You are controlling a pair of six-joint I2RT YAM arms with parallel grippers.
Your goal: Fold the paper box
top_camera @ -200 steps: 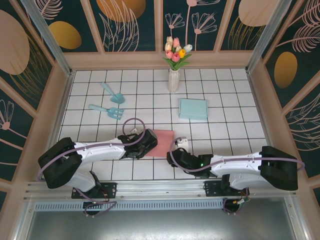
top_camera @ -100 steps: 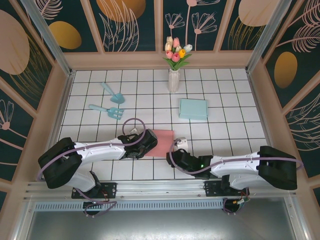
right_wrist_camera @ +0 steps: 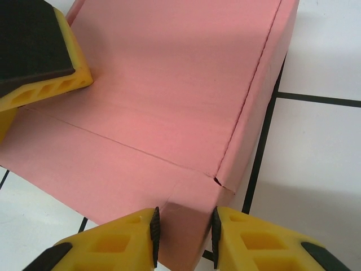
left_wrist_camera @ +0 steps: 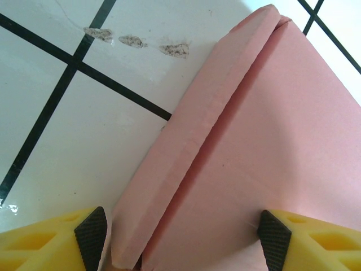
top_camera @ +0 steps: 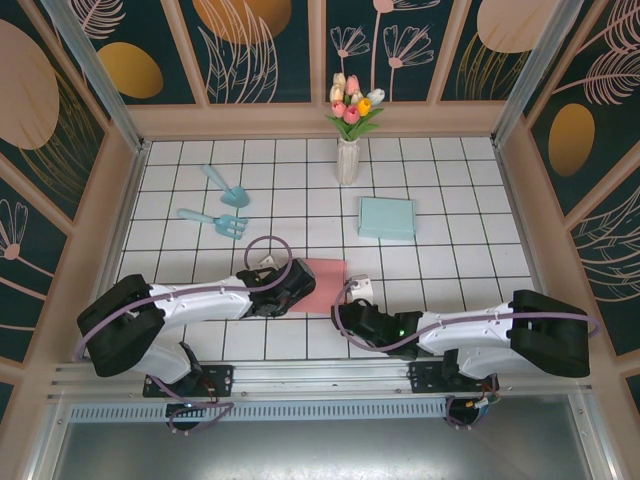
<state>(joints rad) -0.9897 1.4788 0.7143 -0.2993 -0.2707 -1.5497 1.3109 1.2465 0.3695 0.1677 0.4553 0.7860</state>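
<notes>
The pink paper box lies flat on the tiled table between my two arms. My left gripper stands open over the box's left side. In the left wrist view its fingers straddle a folded side flap of the box, one pad over the white tile and the other over the pink top. My right gripper is part open around the box's near right corner. One left finger rests on the box's top in the right wrist view.
A light teal box lies behind the pink one, to the right. A vase of tulips stands at the back centre. A teal trowel and fork lie at the back left. Wooden walls enclose the table.
My right arm has edged slightly to the left with its gripper still part open. The box and the left arm look unchanged.
</notes>
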